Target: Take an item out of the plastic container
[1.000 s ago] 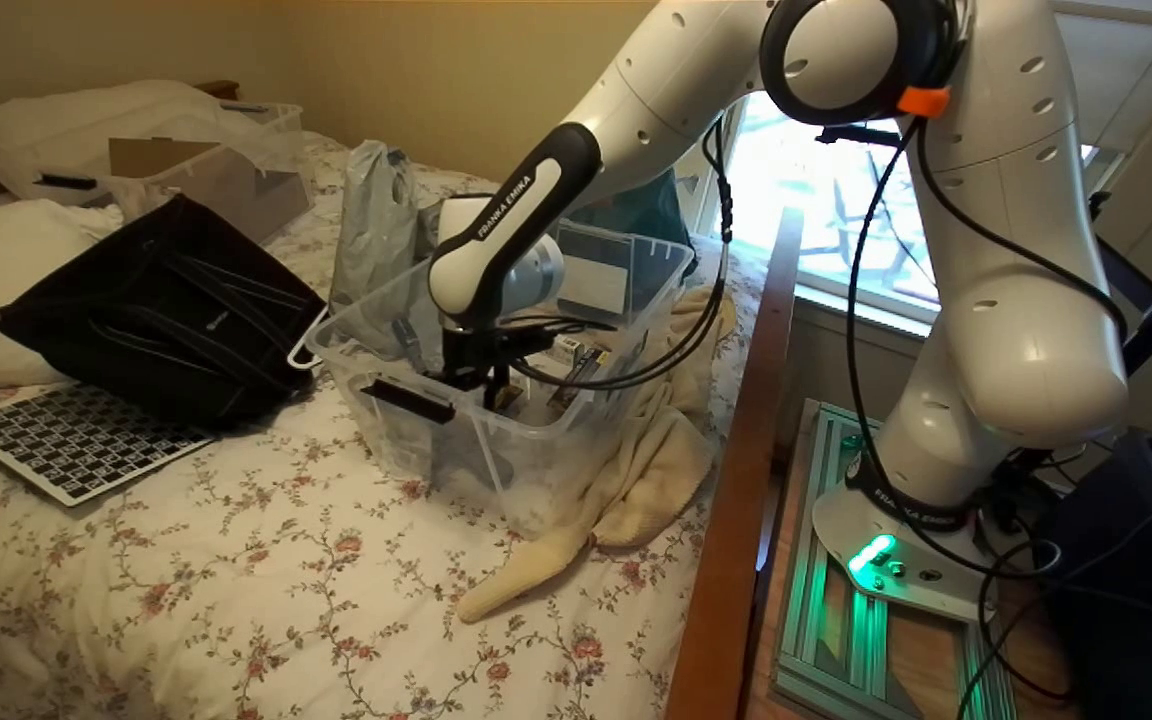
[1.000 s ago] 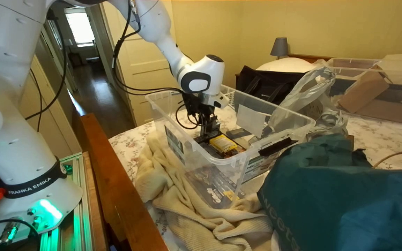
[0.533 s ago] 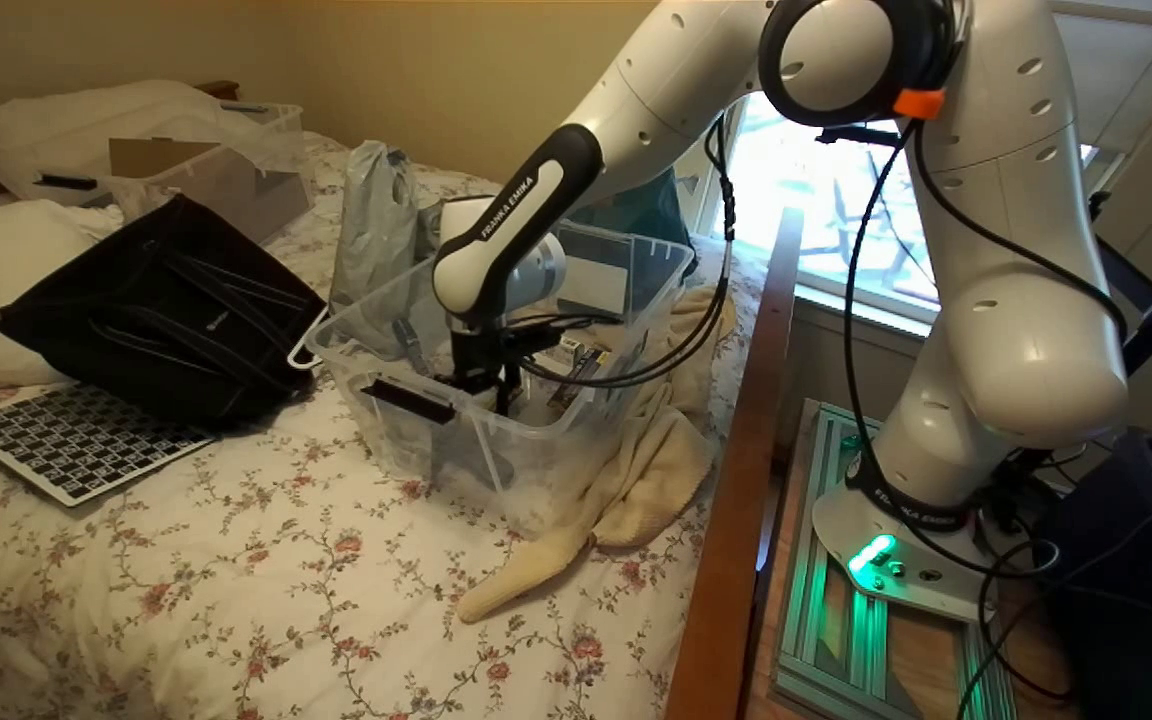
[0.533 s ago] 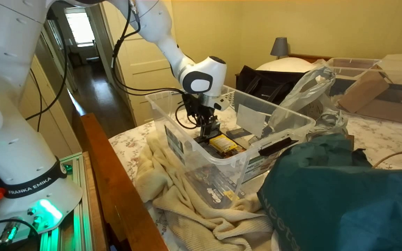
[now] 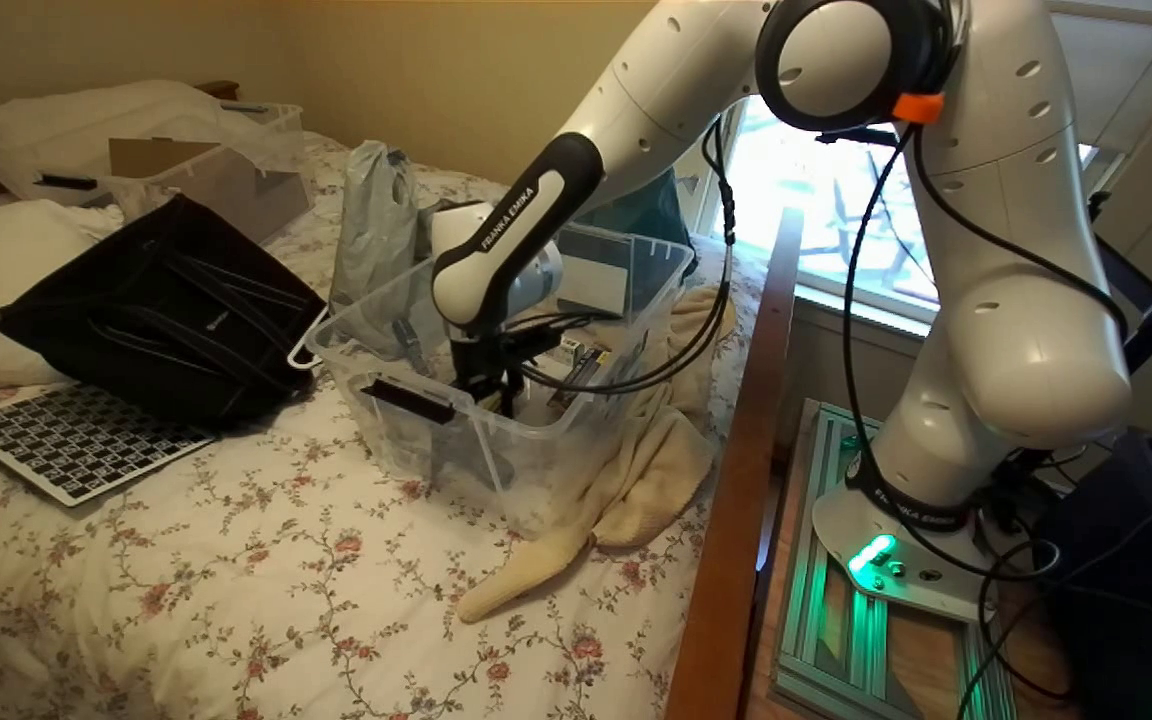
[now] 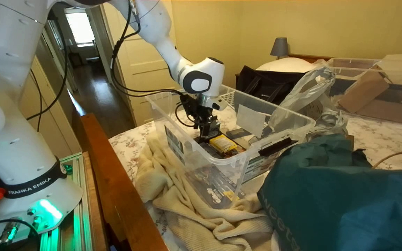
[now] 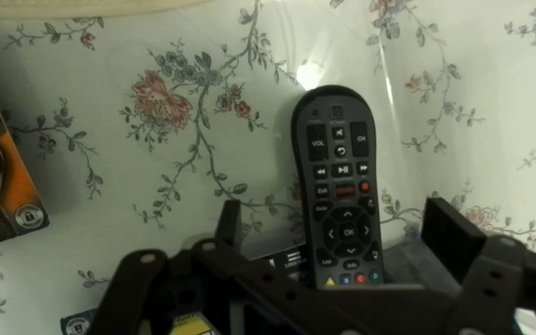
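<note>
The clear plastic container [image 5: 416, 440] sits on the bed and also shows in an exterior view [image 6: 223, 161]. My gripper [image 5: 488, 392] reaches down inside it, near the wall with a black handle; it shows in an exterior view [image 6: 206, 134] too. In the wrist view the gripper [image 7: 342, 232] is open. A dark grey remote control [image 7: 342, 186] lies between its spread fingers, apart from both; its lower end is hidden behind the gripper. A yellow pack [image 6: 223, 143] and an orange-edged package [image 7: 7, 186] are in the container.
The container walls rise around the gripper. A grey plastic bag [image 5: 373, 230] and a black bag [image 5: 166, 310] stand near the container. A beige blanket [image 6: 173, 188] and a teal bag [image 6: 344, 195] lie against it. A wooden bed rail [image 5: 751, 450] runs beside the robot base.
My gripper has shifted slightly to the right in an exterior view and tilted a little inside the container. The container and its surroundings have not moved.
</note>
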